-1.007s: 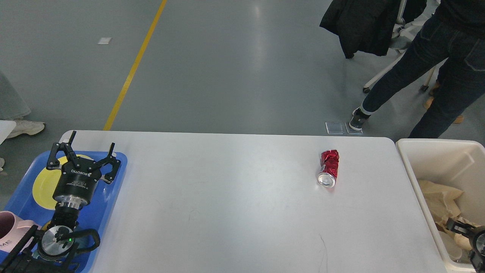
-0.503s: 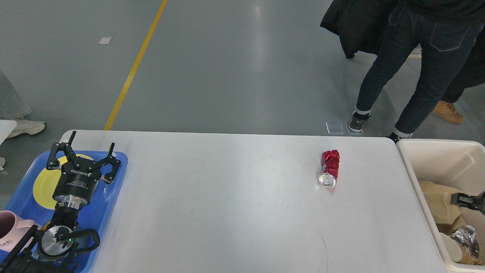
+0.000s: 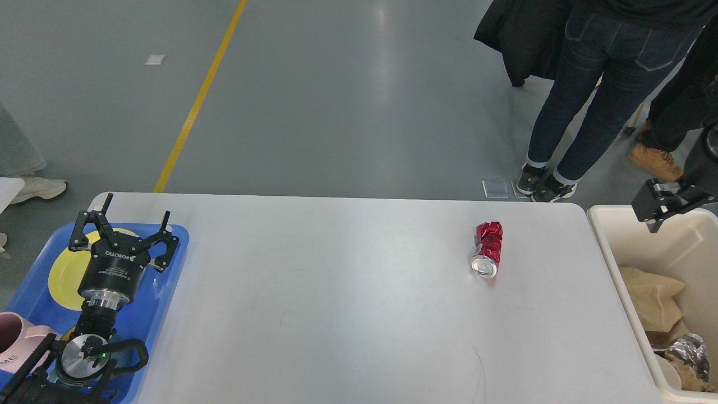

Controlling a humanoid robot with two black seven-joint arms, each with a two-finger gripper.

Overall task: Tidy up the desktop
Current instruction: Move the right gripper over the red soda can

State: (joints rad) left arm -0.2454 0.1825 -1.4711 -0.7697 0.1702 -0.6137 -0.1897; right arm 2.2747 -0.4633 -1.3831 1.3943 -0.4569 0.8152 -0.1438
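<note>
Left gripper [image 3: 124, 221]: fingers spread wide, nothing between them; it hangs over the blue tray [image 3: 171, 264] and the yellow plate [image 3: 63, 275] at the table's left end.
Right gripper [image 3: 657, 210]: only a small dark end shows above the far rim of the cream-white bin [image 3: 617, 264]; whether its fingers are apart or closed cannot be told, and nothing is seen in it.
Risk: the crushed red can [image 3: 487, 249] lies on its side, so a touch off its middle could roll or skid it; its dented, shiny wall may slip in a pinch.
Risk two: carried low toward the bin, it could clip the rim and fall.
Desktop [image 3: 336, 303]: spreads between tray and bin, below both grippers.
Can's place: right half of the desktop, near the right gripper, well apart from the left.
Bin contents: brown paper [image 3: 653, 297] and crumpled foil [image 3: 691, 349].
</note>
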